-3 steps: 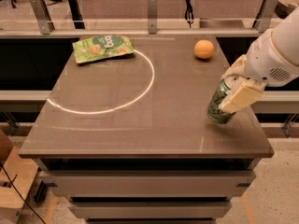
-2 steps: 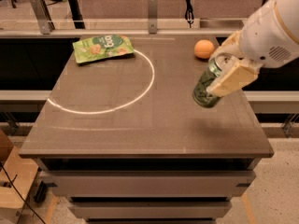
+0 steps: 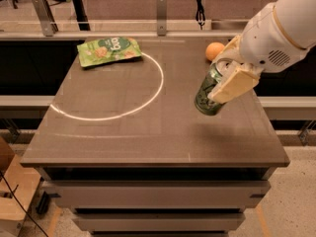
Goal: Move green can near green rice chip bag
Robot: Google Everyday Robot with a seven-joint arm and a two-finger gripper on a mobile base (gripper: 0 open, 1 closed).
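In the camera view, my gripper [image 3: 221, 83] grasps the green can [image 3: 206, 97], now lifted off the table [image 3: 148, 137] and tilted. It has come slightly closer to the green rice chip bag [image 3: 108, 51] but is well apart from it. I judge the lift done and the carry remaining.

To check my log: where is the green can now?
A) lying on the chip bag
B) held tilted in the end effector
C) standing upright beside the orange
B: the end effector, over the right side of the table, is shut on the tilted green can, clear of the surface.
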